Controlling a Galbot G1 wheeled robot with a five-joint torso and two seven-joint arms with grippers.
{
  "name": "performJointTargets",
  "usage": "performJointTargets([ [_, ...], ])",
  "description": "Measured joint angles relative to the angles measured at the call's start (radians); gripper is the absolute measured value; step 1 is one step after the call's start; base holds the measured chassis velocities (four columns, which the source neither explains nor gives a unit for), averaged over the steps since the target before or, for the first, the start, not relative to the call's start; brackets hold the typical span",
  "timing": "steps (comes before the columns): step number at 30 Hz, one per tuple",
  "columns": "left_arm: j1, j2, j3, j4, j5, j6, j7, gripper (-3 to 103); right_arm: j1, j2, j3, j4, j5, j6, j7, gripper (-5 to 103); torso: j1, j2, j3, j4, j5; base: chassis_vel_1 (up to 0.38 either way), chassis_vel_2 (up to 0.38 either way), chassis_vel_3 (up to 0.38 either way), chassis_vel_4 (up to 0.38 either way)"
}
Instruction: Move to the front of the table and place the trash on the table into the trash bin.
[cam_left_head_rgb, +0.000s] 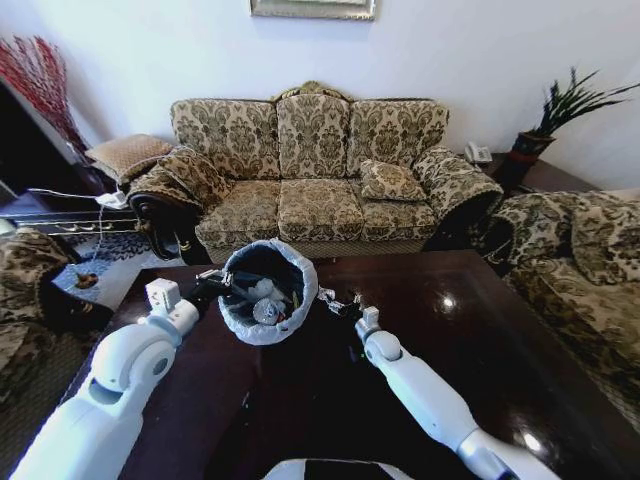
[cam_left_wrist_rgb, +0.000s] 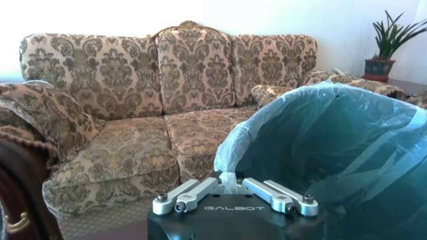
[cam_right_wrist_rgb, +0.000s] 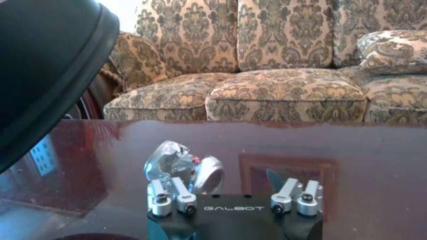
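The left gripper (cam_left_head_rgb: 213, 283) is clamped on the trash bin's (cam_left_head_rgb: 268, 292) rim at centre frame; the right gripper (cam_left_head_rgb: 340, 303) is apart over the bare table (cam_left_head_rgb: 480, 340) — wrist view shows a crumpled can (cam_right_wrist_rgb: 175, 162) beside its fingers.

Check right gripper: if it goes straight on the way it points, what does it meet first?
Probably the crumpled silver can, lying on the table just ahead of the open right gripper and off toward one finger. Depth is unclear; beyond it, bare tabletop, then the sofa.
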Motion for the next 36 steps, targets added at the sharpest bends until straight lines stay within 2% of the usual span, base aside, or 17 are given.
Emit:
performJointTargets([
  [3, -0.001, 0.001, 0.000, 0.000, 0.000, 0.000, 0.000, 2, -0.002, 0.000, -0.001, 0.000, -0.003, 0.005, -0.005, 68, 0.000, 0.000, 0.000, 0.0001, -0.0001, 0.000, 0.000, 0.000, 0.000],
  [4, -0.001, 0.000, 0.000, 0.000, 0.000, 0.000, -0.001, 2, -0.005, 0.003, -0.001, 0.000, -0.008, 0.011, -0.007, 57, 0.000, 0.000, 0.000, 0.0003, -0.0001, 0.000, 0.000, 0.000, 0.000],
  [6, -0.001, -0.002, 0.002, 0.002, 0.000, 0.000, -0.001, 2, -0.006, 0.006, -0.001, -0.002, -0.015, 0.018, -0.007, 46, 0.000, 0.000, 0.000, 0.0003, 0.0000, 0.000, 0.000, 0.000, 0.000],
  [7, -0.001, -0.002, 0.002, 0.002, 0.000, 0.000, -0.001, 2, -0.006, 0.006, -0.001, -0.002, -0.015, 0.018, -0.007, 46, 0.000, 0.000, 0.000, 0.0003, 0.0000, 0.000, 0.000, 0.000, 0.000],
  [9, -0.002, -0.004, 0.005, 0.006, 0.000, 0.000, -0.005, 2, -0.006, 0.008, 0.000, -0.004, -0.026, 0.025, -0.006, 35, 0.000, 0.000, 0.000, 0.0002, -0.0001, 0.000, 0.000, 0.000, 0.000],
  [11, -0.002, -0.004, 0.005, 0.007, -0.001, 0.000, -0.007, 2, -0.007, 0.008, 0.000, -0.004, -0.027, 0.025, -0.006, 35, 0.000, 0.000, 0.000, 0.0001, -0.0001, 0.000, 0.000, 0.000, 0.000],
  [12, -0.002, -0.004, 0.005, 0.007, -0.001, -0.001, -0.009, 2, -0.009, 0.008, 0.001, -0.001, -0.032, 0.027, -0.004, 25, 0.000, 0.000, 0.000, 0.0001, -0.0001, 0.000, 0.000, 0.000, 0.000],
  [18, -0.002, -0.006, 0.004, 0.007, -0.002, -0.002, -0.009, 2, -0.013, 0.005, 0.003, 0.002, -0.041, 0.034, -0.003, 14, 0.000, 0.000, 0.000, 0.0003, 0.0000, 0.000, 0.000, 0.000, 0.000],
  [19, -0.002, -0.008, 0.004, 0.007, -0.002, -0.002, -0.009, 2, -0.016, 0.004, 0.006, 0.006, -0.041, 0.036, 0.003, 8, 0.000, 0.000, 0.000, 0.0003, -0.0001, 0.000, 0.000, 0.000, 0.000],
  [26, -0.001, -0.012, 0.003, 0.006, -0.002, -0.005, -0.008, 2, -0.025, -0.009, 0.054, 0.082, -0.057, 0.050, 0.039, 8, 0.000, 0.000, 0.000, 0.0001, 0.0001, 0.000, 0.000, 0.000, 0.000],
  [28, -0.001, -0.014, 0.003, 0.003, -0.002, -0.005, -0.008, 2, -0.018, -0.020, 0.098, 0.135, -0.061, 0.048, 0.055, 8, 0.000, 0.000, 0.000, 0.0001, 0.0001, 0.000, 0.000, 0.000, 0.000],
  [32, -0.003, -0.018, 0.010, 0.004, 0.000, -0.005, -0.004, 2, 0.035, -0.039, 0.176, 0.224, -0.034, 0.018, 0.088, 8, 0.000, 0.000, 0.000, 0.0003, 0.0001, 0.000, 0.000, 0.000, 0.000],
  [33, -0.006, -0.021, 0.017, 0.005, 0.001, -0.005, -0.003, 2, 0.063, -0.059, 0.203, 0.289, -0.007, -0.008, 0.102, 8, 0.000, 0.000, 0.000, 0.0002, 0.0000, 0.000, 0.000, 0.000, 0.000],
  [36, -0.008, -0.023, 0.025, 0.004, 0.002, -0.005, 0.000, 2, 0.090, -0.092, 0.212, 0.392, 0.029, -0.048, 0.115, 8, 0.000, 0.000, 0.000, 0.0001, -0.0002, 0.000, 0.000, 0.000, 0.000],
])
